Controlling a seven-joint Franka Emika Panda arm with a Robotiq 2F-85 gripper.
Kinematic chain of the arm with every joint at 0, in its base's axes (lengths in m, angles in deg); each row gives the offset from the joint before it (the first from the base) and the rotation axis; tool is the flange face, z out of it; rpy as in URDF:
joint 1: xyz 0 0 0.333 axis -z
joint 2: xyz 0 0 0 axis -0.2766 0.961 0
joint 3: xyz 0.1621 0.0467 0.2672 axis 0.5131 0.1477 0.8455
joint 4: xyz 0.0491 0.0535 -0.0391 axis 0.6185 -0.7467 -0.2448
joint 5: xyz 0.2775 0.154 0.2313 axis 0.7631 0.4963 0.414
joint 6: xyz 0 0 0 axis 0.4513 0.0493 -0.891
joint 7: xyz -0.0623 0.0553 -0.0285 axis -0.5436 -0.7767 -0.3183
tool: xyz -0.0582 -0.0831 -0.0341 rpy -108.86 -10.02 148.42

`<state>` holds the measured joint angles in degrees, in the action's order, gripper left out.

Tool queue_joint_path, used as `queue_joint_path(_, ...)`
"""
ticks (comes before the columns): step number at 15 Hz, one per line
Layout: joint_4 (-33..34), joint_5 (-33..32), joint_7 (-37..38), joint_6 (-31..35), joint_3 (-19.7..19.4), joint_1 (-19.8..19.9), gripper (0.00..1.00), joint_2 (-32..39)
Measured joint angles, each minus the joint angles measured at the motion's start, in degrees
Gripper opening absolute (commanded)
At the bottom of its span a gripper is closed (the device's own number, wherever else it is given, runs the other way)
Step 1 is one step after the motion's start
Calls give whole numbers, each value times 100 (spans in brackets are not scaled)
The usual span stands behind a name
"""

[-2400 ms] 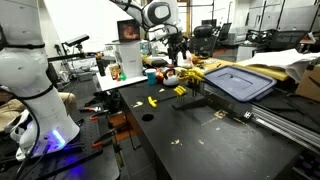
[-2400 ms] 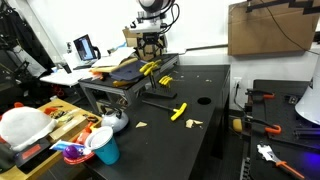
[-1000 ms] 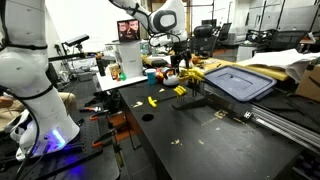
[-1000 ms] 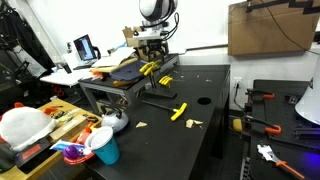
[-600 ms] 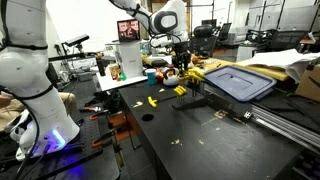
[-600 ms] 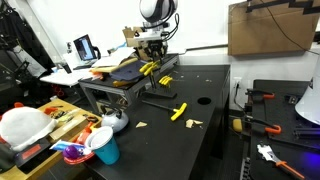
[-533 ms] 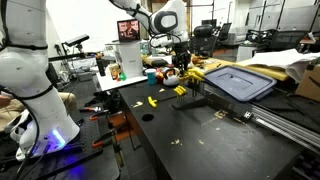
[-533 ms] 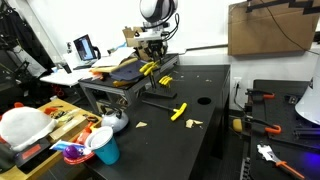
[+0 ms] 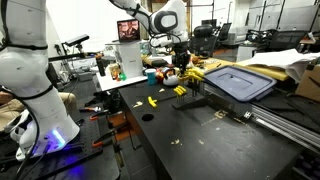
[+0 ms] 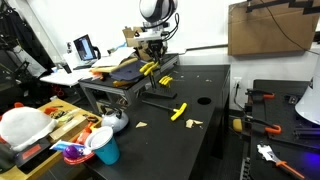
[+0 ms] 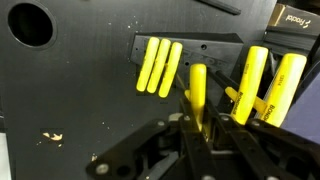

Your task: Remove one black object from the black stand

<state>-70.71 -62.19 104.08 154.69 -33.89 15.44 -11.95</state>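
In the wrist view the gripper (image 11: 198,128) is filling the bottom edge, with its jaws converging on the lower end of a single yellow stick (image 11: 198,85). The jaws are standing narrow with the stick between them. Whether they are actually pressing on it or merely flanking it cannot be told from this angle.

The yellow stick is standing in the black stand (image 11: 205,48), apart from its neighbours. A group of three yellow sticks (image 11: 158,66) is standing side by side on one side of it, and two thicker yellow pieces (image 11: 270,85) are standing on the other. Black hex-key shafts are showing at the stand — the yellow pieces are their handles, so the central stick is being read as the item to remove.

Handling, as a judgement: the stick is looking like light, rigid plastic with a smooth rounded surface, so it is likely to roll or slip in a loose pinch. The best hold is across its width near mid-length, clear of both neighbouring groups, followed by a lift straight away from the stand.

Farther off, in an exterior view, the gripper (image 10: 150,52) is hanging low over the stand (image 10: 152,72) at the far end of the black table (image 10: 200,135). A loose yellow piece (image 10: 179,111) is lying on that table, well apart from the stand.
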Motion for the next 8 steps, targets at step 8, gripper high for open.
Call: queue_joint_path(8, 102, 0, -27, -188, 64, -105, 4, -40)
